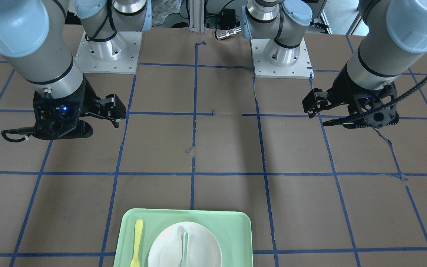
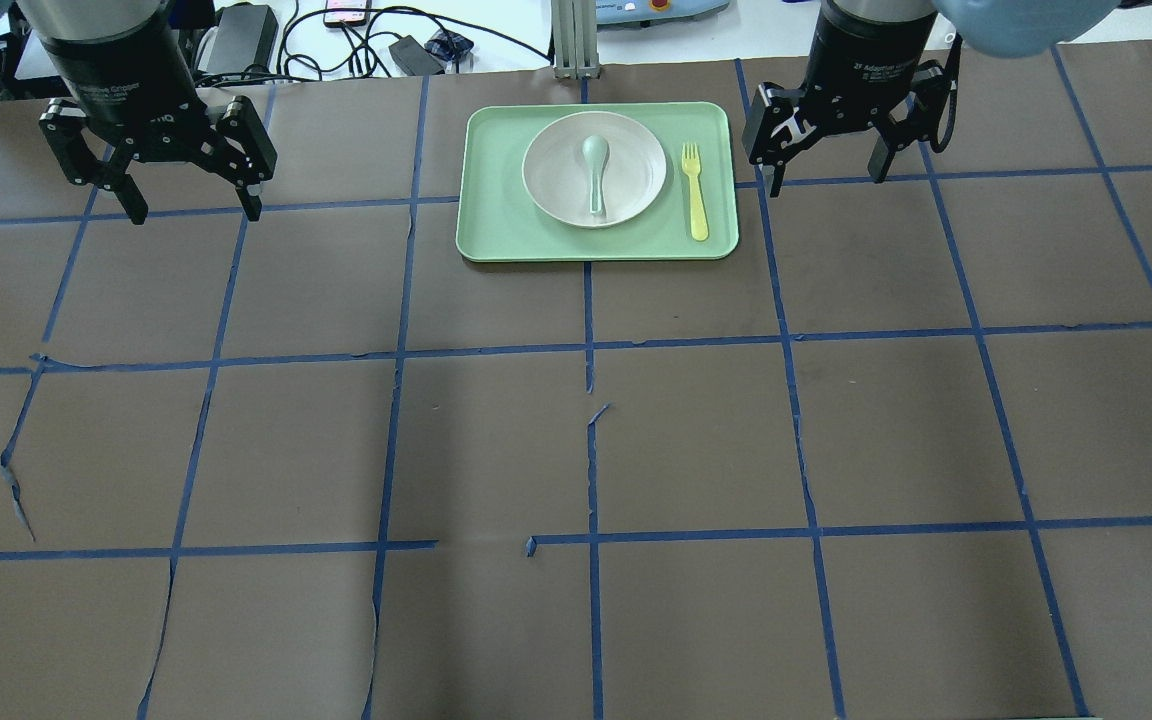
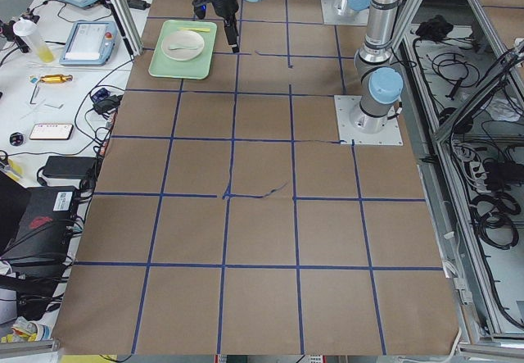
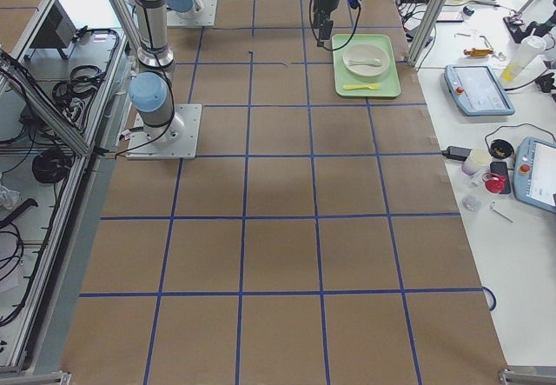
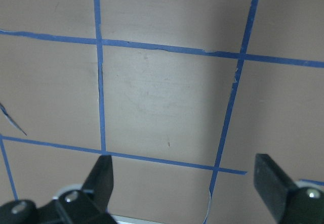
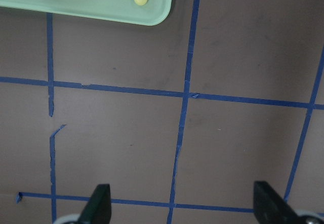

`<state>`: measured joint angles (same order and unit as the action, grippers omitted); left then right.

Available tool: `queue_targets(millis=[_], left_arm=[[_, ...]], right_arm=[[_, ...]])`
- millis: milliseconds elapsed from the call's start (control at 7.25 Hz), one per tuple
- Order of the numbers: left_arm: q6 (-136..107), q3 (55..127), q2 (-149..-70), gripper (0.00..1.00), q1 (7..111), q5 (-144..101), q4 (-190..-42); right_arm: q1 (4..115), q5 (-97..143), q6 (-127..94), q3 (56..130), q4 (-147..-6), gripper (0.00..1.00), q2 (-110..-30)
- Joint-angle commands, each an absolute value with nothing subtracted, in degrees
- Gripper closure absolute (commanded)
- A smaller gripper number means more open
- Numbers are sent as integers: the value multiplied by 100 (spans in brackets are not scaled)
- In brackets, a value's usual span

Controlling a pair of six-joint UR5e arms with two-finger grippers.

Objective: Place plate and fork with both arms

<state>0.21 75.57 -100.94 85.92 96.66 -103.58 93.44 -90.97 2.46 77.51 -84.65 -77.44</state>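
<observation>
The tray [image 2: 496, 225] sat at the middle of the table's [image 2: 576, 450] far edge, across from the robot. The plate [image 2: 551, 170] lay in the middle of the tray, and a spoon [image 2: 595, 165] lay inside the plate. The fork [image 2: 695, 190] lay flat on the tray, just beside the plate on the robot's right, with its tines pointing at the far edge. That probably made the fork a job for the right arm and the plate a job for the left arm. The right gripper [image 2: 821, 178] hung above the table just past the tray's right side, near the fork, with its fingers spread wide and nothing in them. The left gripper [image 2: 196, 213] hung high in front of its own base, well apart from the tray, and it was also wide open and held nothing. The tray had a low raised rim all around, so things would likely have to go up and over it. The fork sat close to that rim, which left little room for fingers on that side. The spoon could slide if the plate tipped. From the tray back to the robot's edge there was lots of brown table with blue tape lines, and that looked like good room for setting things down.
</observation>
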Motion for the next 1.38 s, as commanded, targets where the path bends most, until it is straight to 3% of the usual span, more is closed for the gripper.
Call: queue_targets(millis=[0,414,1241], left_arm=[[194,7541,-10133,0,8692,9084,-10301],[-34,8320,-10126,0,9376,9017,-8916],[35,8245,-9616,0,9360,9498,-9771]], right_arm=[[9413,-9114,185,7691,-8150,0,-7892],[9413,-9079,185,7691,-7876,0,-8129],[9439,-9096,114,7752,-7937,0,-8051]])
